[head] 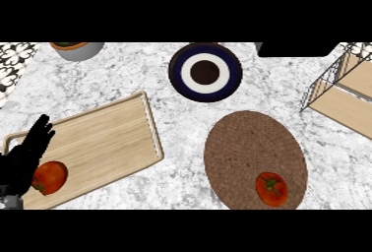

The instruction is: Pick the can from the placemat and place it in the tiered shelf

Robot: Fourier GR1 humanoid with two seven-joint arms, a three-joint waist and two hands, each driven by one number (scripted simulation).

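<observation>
resting at eight o'clock, left hand (30, 147) with fingers straight over wooden tray (109, 138) holding a tomato (49, 177), brown placemat (251, 152) bearing another tomato (271, 188), tiered shelf (347, 93) at two o'clock, can unseen

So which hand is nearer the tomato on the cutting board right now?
Left. The left hand is at the view's left edge, beside and just above the tomato on the cutting board, fingers straight. The right hand is not in view.

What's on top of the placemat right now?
Only a red tomato sits on the brown placemat, near its lower right. No can shows there. Nothing covers the mat.
</observation>
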